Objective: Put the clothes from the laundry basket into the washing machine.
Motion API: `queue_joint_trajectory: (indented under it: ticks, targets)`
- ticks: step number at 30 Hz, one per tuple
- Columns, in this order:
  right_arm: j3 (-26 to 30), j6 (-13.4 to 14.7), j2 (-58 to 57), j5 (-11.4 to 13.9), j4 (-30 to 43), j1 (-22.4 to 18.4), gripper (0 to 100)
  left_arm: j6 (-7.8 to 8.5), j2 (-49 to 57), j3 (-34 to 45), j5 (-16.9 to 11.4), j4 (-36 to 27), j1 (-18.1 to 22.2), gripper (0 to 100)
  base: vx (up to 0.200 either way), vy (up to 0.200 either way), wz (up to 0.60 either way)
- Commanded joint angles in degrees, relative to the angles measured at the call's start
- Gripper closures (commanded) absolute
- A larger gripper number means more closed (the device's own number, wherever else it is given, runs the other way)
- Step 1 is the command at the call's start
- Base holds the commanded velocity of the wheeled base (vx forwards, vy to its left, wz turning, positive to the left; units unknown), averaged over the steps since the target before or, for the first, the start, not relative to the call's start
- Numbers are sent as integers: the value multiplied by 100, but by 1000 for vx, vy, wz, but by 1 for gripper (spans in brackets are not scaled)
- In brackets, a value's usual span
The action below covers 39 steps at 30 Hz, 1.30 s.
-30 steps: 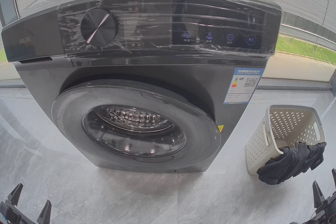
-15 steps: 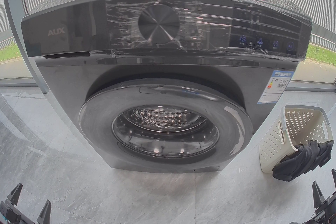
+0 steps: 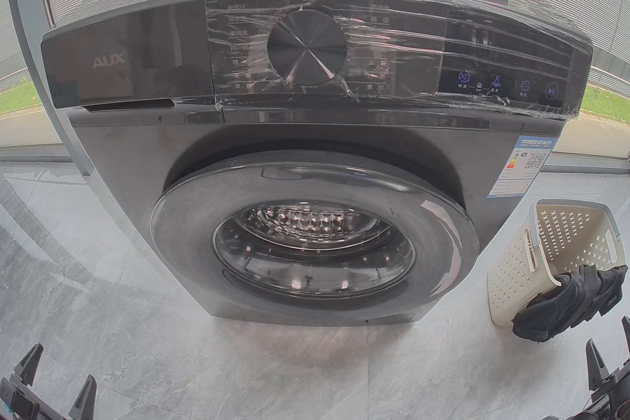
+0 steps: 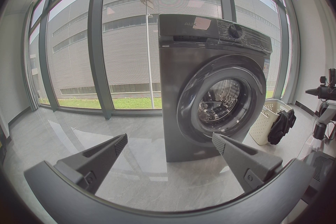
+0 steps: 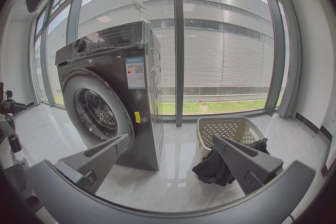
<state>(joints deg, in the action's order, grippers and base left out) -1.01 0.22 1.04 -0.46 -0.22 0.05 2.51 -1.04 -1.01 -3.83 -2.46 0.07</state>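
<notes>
A dark grey washing machine stands straight ahead, its round glass door closed. To its right on the floor sits a cream perforated laundry basket with a black garment draped over its front rim. My left gripper is low at the bottom left, open and holding nothing, well short of the machine. My right gripper is low at the bottom right, open, just in front of the basket and the black garment.
Grey marble floor stretches between me and the machine. Tall windows with dark frames stand behind the machine and basket. A white wall lies to the right of the basket.
The head view has swung left, so the machine and basket sit further right in the picture. Neither gripper has changed and the garment still hangs on the basket.
</notes>
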Motion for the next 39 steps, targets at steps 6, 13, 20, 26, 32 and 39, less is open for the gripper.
queue_joint_trajectory:
  ticks: [6, 13, 20, 26, 32, 39]
  targets:
    - [101, -4, -104, 11, -4, 4, 0, 39, 104, 101, 14, 0, 1, 0, 0, 133, 0]
    - [101, 4, -104, 2, -4, 4, 0, 39, 104, 101, 14, 0, 1, 0, 0, 0, 0]
    - [101, 4, -104, 2, -4, 4, 0, 56, 104, 101, 5, 0, 1, 0, 0, 0, 0]
    - [101, 4, -104, 2, -4, 4, 0, 56, 104, 101, 5, 0, 1, 0, 0, 0, 0]
    - [101, 4, -104, 2, -4, 4, 0, 56, 104, 101, 5, 0, 1, 0, 0, 0, 0]
    - [101, 4, -104, 11, -4, 4, 0, 65, 104, 101, 14, 0, 1, 0, 0, 0, 0]
